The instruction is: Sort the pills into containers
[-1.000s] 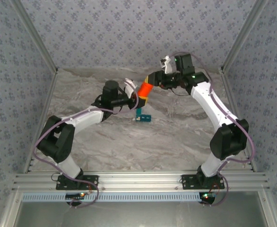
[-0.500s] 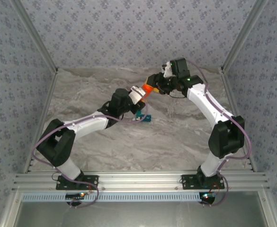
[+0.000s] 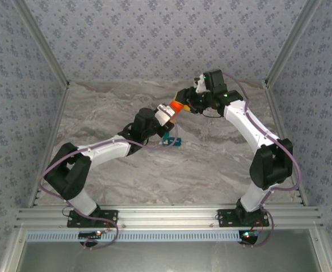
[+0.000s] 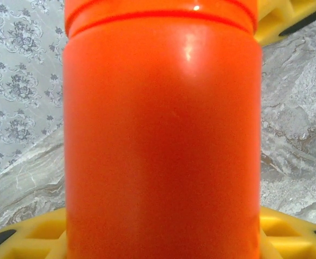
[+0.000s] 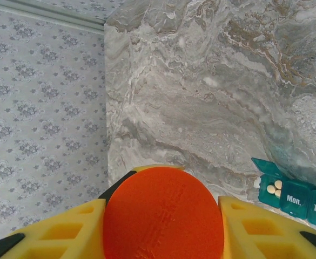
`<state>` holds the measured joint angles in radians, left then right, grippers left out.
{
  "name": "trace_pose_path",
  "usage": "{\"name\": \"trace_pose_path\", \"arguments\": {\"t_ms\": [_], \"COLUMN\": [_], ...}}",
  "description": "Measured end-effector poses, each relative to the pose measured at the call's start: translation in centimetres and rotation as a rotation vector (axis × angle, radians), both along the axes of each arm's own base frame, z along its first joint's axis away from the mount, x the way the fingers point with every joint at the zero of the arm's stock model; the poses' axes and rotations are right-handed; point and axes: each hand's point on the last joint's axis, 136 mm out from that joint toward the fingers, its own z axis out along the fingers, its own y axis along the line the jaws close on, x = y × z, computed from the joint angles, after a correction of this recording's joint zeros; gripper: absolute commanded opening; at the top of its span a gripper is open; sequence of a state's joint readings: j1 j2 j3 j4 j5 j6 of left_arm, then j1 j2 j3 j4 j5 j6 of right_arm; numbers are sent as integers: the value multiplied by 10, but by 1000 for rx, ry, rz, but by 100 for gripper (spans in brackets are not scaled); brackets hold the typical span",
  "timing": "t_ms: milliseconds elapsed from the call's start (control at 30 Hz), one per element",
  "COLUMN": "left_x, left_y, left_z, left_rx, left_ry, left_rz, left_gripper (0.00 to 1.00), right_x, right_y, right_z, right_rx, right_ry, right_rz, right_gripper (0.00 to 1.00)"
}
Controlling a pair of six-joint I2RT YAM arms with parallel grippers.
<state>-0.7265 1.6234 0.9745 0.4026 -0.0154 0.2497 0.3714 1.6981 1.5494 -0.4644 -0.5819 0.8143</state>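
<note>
The orange bottle point(image 3: 176, 107) hangs tilted above the table between both arms. My left gripper point(image 3: 167, 114) is shut on its body, which takes up most of the left wrist view point(image 4: 163, 135), with my yellow fingers point(image 4: 28, 237) at either side. My right gripper point(image 3: 185, 103) is shut on the bottle's round orange cap point(image 5: 163, 216), a yellow finger point(image 5: 255, 226) on each side. The teal containers box point(image 3: 172, 140) lies on the table below the bottle. It also appears at the right edge of the right wrist view point(image 5: 295, 197), with white pills point(image 5: 274, 188) in its open end compartment.
The marble tabletop point(image 3: 211, 158) is walled by patterned panels at the back point(image 3: 166, 39) and on both sides. An aluminium rail point(image 3: 166, 218) runs along the near edge with both arm bases on it.
The left arm has turned its gripper, keeping the bottle tilted towards the right gripper. The right gripper has stayed closed round the cap. Little has moved in the last half second.
</note>
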Motion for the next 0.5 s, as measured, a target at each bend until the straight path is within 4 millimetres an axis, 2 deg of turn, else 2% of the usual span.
{"name": "trace_pose_path", "arguments": {"t_ms": [67,200,333,500], "left_x": [-2,-21,-30,-32], "left_y": [-4,-29,-39,-40], "left_z": [3,19,24,26], "left_rx": [-15,-77,-103,-115], "left_ry": [-5,-37,-41,-42], "left_rz": [-24,-152,-217,-239], "left_gripper": [0,0,0,0], "right_x": [0,2,8,10], "right_y": [-1,0,-5,-19], "right_z": [1,11,25,43], "right_rx": [7,30,61,88], "right_ry": [7,-10,-40,-75], "right_rz": [-1,8,10,-2], "right_gripper": [67,80,86,88]}}
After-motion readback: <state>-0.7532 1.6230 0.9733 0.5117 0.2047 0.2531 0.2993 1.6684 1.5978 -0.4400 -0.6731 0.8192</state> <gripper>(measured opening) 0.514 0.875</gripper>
